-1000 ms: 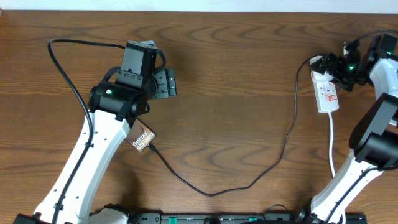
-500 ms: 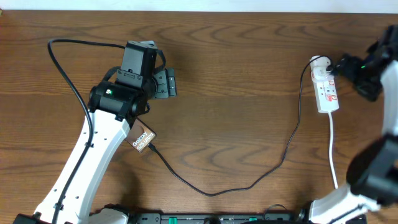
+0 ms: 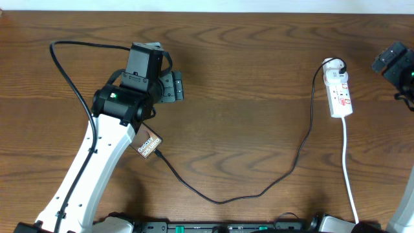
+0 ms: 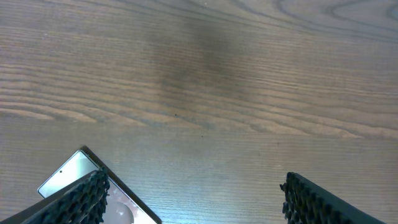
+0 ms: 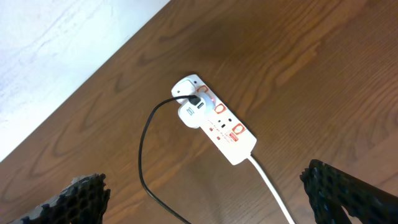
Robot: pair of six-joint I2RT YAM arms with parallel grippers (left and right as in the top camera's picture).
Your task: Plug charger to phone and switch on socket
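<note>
From overhead, the left tool (image 3: pixel 171 87) hangs over the wooden counter (image 3: pixel 246 129) at the left with its jaws apart and nothing between them. The phone (image 3: pixel 148 143) lies just in front of it, partly under the left arm (image 3: pixel 97 162). The charger (image 3: pixel 223 200) meets the phone's lower edge, sags toward the counter's front, then climbs to the socket (image 3: pixel 339 94) at the right. The right tool (image 3: pixel 387 61) sits at the right edge, near the socket but apart from it, and its opening is not clear from here. In the left wrist view, the left tool (image 4: pixel 199 208) is spread wide over bare wood and holds nothing. The corner of a pale glossy slab (image 4: pixel 69 175) shows beside its left finger. In the right wrist view, the right tool (image 5: pixel 211 208) is fully spread and empty, high above the socket (image 5: pixel 221 129). The charger (image 5: pixel 144 155) is plugged in there through a white adapter (image 5: pixel 191 113), and a white cord (image 5: pixel 268 182) leaves the socket's near end.
</note>
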